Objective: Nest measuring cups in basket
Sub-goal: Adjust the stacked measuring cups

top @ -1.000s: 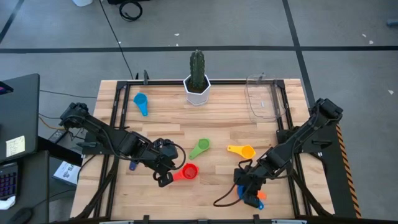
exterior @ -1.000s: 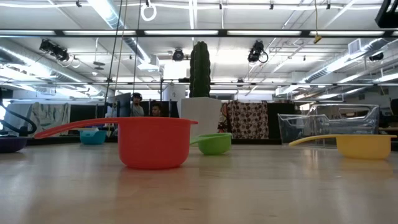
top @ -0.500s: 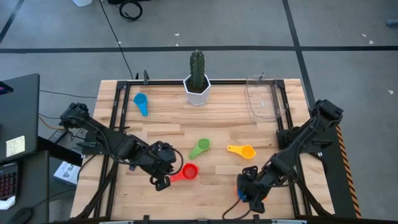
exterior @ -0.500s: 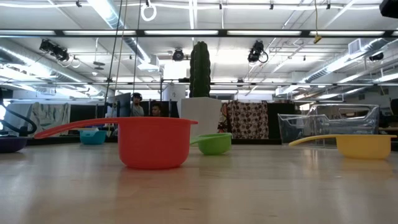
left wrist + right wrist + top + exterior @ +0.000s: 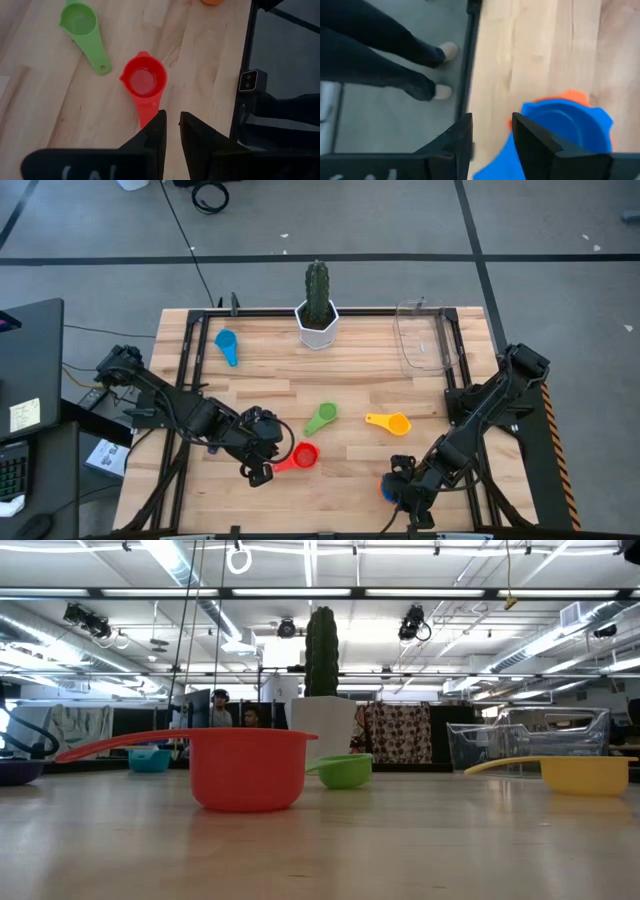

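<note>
Measuring cups lie scattered as the left gripper point(image 5: 170, 120), fingers narrowly apart, lines up on the red cup point(image 5: 144, 82) handle; next, clamp it; right gripper point(image 5: 492, 125) parted over the blue cup point(image 5: 570, 125).

The worktop point(image 5: 340, 380) is showing pale planked wood with a smooth, matt finish (grain lines running lengthwise). The red cup point(image 5: 245, 768) and green cup point(image 5: 82, 21) are looking like smooth, faintly glossy plastic. The basket point(image 5: 425, 335) is appearing clear and glassy.
</note>
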